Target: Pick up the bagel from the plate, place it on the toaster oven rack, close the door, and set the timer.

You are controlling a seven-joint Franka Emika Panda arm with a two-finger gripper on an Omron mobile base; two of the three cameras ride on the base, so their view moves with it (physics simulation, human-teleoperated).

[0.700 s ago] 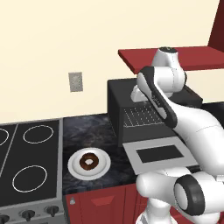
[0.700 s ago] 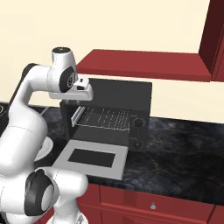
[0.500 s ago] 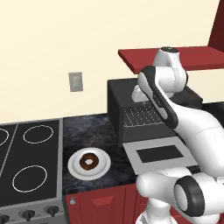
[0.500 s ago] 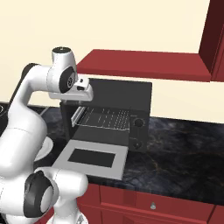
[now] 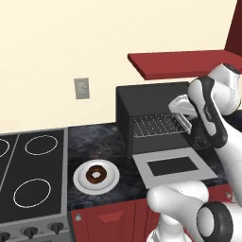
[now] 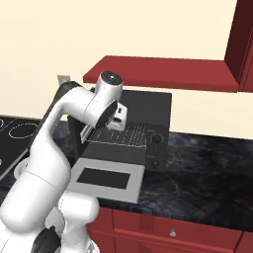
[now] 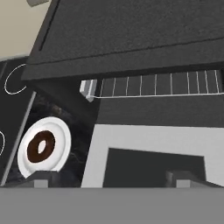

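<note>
Left base view, bagel: the bagel [image 5: 96,174] lies flat in the middle of the plate [image 5: 81,183], on the dark counter [image 5: 90,142] between the stove [image 5: 28,175] and the toaster oven [image 5: 144,101].
Left base view, oven: the door [image 5: 172,167] hangs open and flat toward the robot; the rack [image 5: 153,126] is bare.
Left base view, claw: the gripper [image 5: 182,116] hovers high at the oven's right front, well apart from the plate.
Left base view, step in hand: reaching for the oven rack, I judge. Best to come down clear of the open door, then go in to the rack's front edge.
Left base view, hard to see: the arm covers the oven's right end, so the timer is hidden.
Right base view, timer: two small round knobs [image 6: 156,139] sit on the oven's control strip; which one is the timer I cannot tell.
Right base view, hard to see: the arm blocks the left part of the rack and the oven mouth.
Hand view, claw: both fingertips [image 7: 40,179] stand wide apart at the bottom edge, nothing between them.
Hand view, bagel: low left, on the plate, just beside the door's corner.
Hand view, advice: centre the rack's front edge between the tips before closing; pinch across that edge.
Hand view, cut off: door's near edge runs out of frame.
</note>
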